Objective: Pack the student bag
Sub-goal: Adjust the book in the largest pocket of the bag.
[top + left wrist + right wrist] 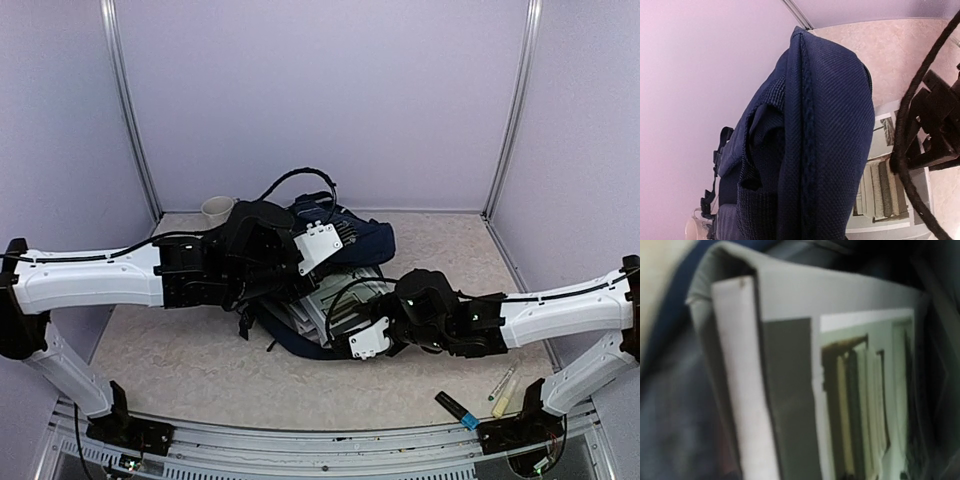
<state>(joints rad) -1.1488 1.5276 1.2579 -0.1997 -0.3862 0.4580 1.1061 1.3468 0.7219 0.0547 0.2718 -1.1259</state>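
Observation:
The student bag (365, 240), dark navy, lies at the table's middle with its mouth toward me. My left gripper (305, 268) is at its upper flap. In the left wrist view navy fabric (830, 125) rises from the jaws and hides the fingers, so it looks shut on the bag. A grey-and-white picture book (335, 300) lies in the bag's mouth and also shows in the left wrist view (885, 185). My right gripper (345, 322) is at the book's near edge. The book (790, 390) fills the right wrist view against grey lining (815, 285), hiding the fingers.
A white cup (216, 208) stands at the back left by the wall. A dark marker with a blue cap (455, 408) and two light markers (503, 382) lie at the front right, by the right arm's base. A black cable (910, 125) loops over the bag.

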